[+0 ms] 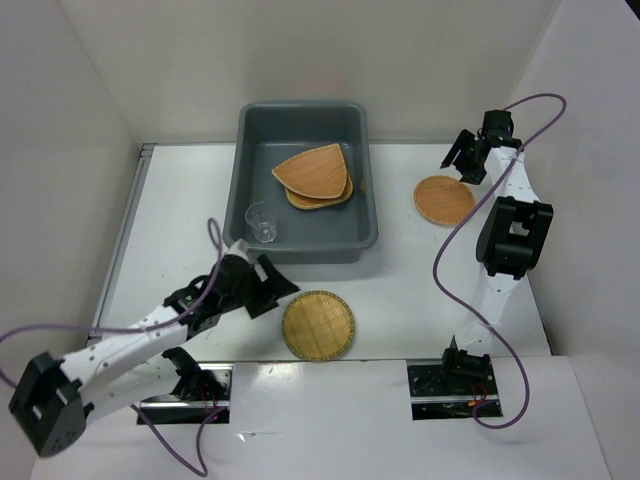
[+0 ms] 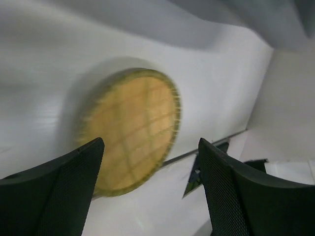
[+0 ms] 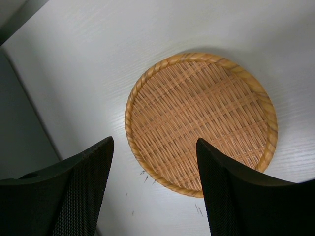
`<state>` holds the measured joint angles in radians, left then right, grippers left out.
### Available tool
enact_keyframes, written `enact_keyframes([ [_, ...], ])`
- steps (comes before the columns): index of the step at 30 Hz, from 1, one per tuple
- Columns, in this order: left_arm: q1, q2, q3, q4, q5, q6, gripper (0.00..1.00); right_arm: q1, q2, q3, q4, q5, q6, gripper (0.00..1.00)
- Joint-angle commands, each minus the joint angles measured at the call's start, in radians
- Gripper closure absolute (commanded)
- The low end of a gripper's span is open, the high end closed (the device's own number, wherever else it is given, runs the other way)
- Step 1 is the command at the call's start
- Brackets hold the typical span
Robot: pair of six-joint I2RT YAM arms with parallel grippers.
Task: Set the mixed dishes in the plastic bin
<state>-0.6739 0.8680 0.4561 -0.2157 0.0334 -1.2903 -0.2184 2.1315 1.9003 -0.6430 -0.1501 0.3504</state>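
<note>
Bamboo left to bin: near round plate [image 1: 319,325] and right round plate [image 1: 444,199], flat on the table [image 1: 400,280] outside the grey plastic bin [image 1: 300,130].
Left gripper [image 1: 283,280] and right gripper [image 1: 460,165] spread wide, empty, facing those plates; risk of pads skating off thin flat rims if closed shallow.

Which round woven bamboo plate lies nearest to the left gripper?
The round tan woven bamboo plate in front of the dark grey plastic bin, beside the left gripper; the other round plate lies by the right gripper.
</note>
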Motion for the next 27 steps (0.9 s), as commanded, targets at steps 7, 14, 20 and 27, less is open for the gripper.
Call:
enact_keyframes([
  [7,-0.127,0.102,0.059,0.136,-0.128,-0.017,0.15,-0.030,-0.044,0.043,0.028,-0.019,-0.005,0.27],
  [14,-0.147,0.170,0.107,0.015,-0.138,-0.029,0.15,-0.030,-0.035,0.043,0.028,-0.045,0.004,0.27],
  [20,-0.182,0.290,0.127,-0.073,-0.127,-0.029,0.15,-0.030,-0.035,0.043,0.028,-0.045,0.004,0.27],
  [27,-0.193,0.252,0.106,-0.146,-0.148,-0.029,0.15,-0.030,-0.016,0.043,0.028,-0.045,0.004,0.27],
])
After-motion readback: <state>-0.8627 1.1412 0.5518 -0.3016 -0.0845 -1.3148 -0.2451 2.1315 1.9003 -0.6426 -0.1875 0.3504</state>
